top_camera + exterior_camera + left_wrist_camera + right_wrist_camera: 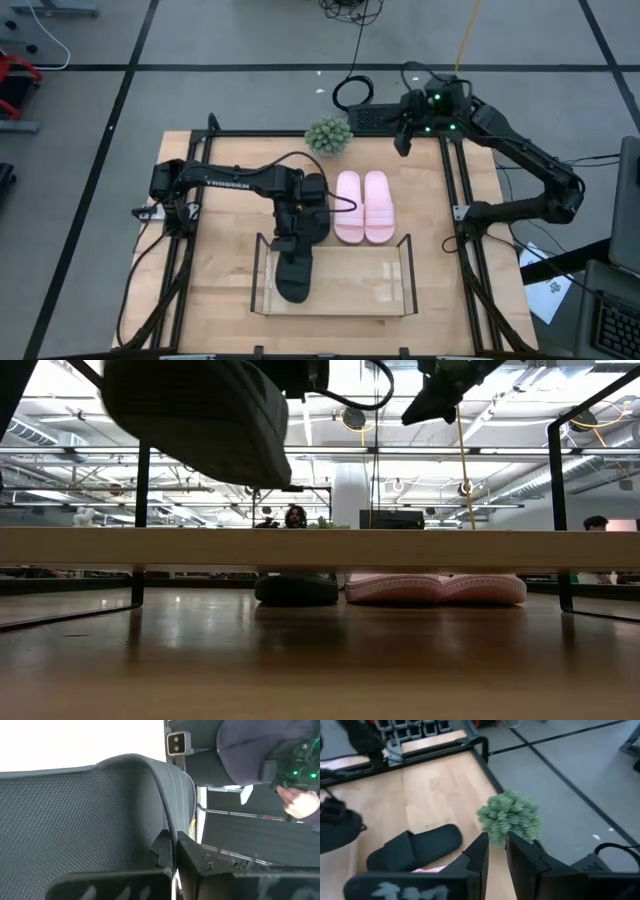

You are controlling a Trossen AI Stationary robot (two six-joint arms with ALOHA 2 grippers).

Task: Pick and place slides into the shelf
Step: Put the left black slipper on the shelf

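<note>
Overhead, the left end effector [291, 243] hangs above the left end of the shelf [405, 262], clamped tight on the rim of a black slide [293, 275] that hangs toe-down over the shelf's clear panel. To the right of the shelf's left end and just behind its back rail, the pink pair [361, 205] lies side by side on the counter [225, 180]. The second black slide is partly hidden under the left arm from above. Farther right, well behind the shelf near the plant [328, 134] at the counter's back edge, the right end effector [404, 139] hovers with its fingers narrowly parted and holding nothing.

Most of the shelf's panel to the right of the held slide is bare. The black frame rails [463, 190] run close along both short ends of the shelf.

From counter height, the held slide [205, 415] shows lifted clear above the shelf's edge [320, 547], and the other black slide [296, 588] sits on the counter close beside the pink pair [435, 588]. At the left wrist, a finger [162, 851] presses against the slide's textured sole [75, 820]; beyond it a person's hand [299, 802] shows. At the right wrist, the resting black slide [415, 847] lies beside the plant [510, 816].
</note>
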